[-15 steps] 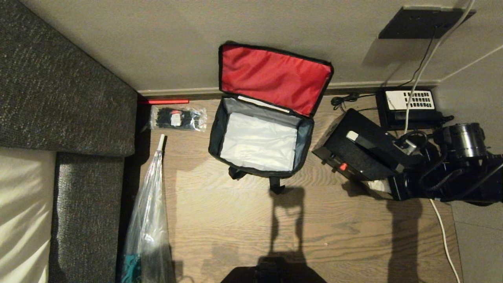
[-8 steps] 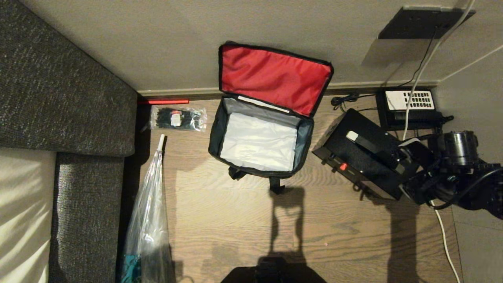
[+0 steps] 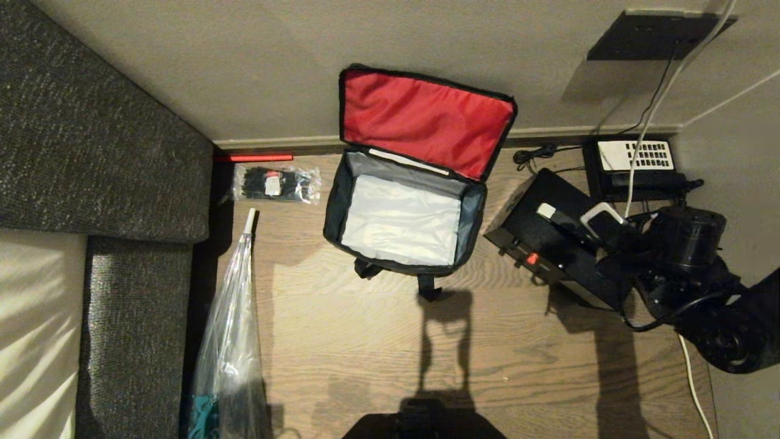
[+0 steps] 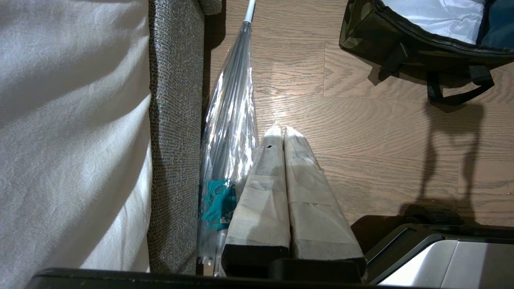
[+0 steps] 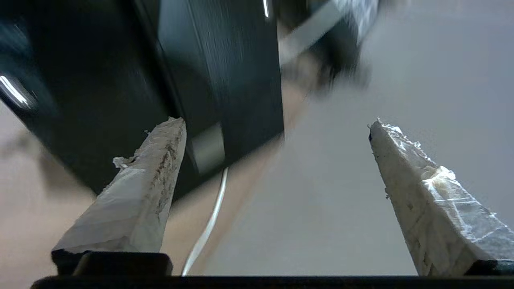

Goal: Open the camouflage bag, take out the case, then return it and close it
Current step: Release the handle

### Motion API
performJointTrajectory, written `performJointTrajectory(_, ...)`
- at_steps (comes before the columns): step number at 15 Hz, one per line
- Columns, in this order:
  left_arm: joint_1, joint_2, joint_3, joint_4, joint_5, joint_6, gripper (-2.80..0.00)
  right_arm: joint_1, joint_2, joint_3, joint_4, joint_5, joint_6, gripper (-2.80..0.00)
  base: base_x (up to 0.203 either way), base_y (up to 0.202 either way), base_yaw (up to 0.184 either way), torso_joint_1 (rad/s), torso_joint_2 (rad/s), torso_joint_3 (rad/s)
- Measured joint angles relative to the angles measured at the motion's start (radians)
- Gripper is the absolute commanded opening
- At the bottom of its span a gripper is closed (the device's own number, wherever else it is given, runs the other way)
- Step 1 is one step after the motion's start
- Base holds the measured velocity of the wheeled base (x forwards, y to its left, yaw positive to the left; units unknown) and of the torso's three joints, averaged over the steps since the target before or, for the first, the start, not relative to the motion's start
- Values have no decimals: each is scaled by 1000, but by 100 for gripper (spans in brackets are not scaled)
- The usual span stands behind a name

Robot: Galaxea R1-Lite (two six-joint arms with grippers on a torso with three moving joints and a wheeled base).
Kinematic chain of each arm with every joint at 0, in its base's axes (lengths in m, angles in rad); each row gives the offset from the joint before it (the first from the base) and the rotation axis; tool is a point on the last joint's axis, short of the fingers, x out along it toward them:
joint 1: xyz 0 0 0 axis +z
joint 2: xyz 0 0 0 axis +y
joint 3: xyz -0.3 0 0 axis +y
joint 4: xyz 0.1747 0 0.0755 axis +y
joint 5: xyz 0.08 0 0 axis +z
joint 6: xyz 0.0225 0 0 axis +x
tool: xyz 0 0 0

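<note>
The camouflage bag (image 3: 334,210) stands open on the wooden floor against the wall, its red-lined lid (image 3: 426,119) tipped back and its silvery inside bare. In the left wrist view a camouflage corner of the bag (image 4: 361,28) shows. The case (image 3: 548,244), black with a red spot and a white strip, lies on the floor just right of the bag. My right gripper (image 3: 603,241) hovers at the case's right end, open, with nothing between its taped fingers (image 5: 144,188); the case (image 5: 221,72) shows beside one finger. My left gripper (image 4: 279,128) is parked low over the floor, shut and empty.
A dark sofa (image 3: 103,152) fills the left side. A wrapped umbrella (image 3: 231,341) lies along it, with a clear packet of black items (image 3: 277,184) near the wall. A black telephone (image 3: 634,160) and a white cable (image 3: 691,372) lie right of the case.
My right gripper has opened off the case's right end and its wrist has rolled. The case now rests on the floor by itself. The bag and the left arm have not moved.
</note>
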Motion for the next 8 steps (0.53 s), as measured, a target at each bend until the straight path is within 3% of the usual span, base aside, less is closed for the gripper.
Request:
performJointTrajectory(2, 0, 0, 0, -1, 0, 0, -280, 3, 22, 2, -76, 108, -65, 0, 0, 0, 0, 0, 0, 0)
performJointTrajectory(3, 0, 0, 0, 0, 0, 0, -280, 4, 27, 7, -82, 120, -91, 0, 0, 0, 0, 0, 0, 0)
performJointTrajectory(5, 0, 0, 0, -1, 0, 1, -280, 3, 30, 23, -84, 118, -172, 0, 0, 0, 0, 0, 0, 0)
performJointTrajectory(8, 0, 0, 0, -1, 0, 0, -280, 4, 58, 2, -158, 65, -219, 0, 0, 0, 0, 0, 0, 0)
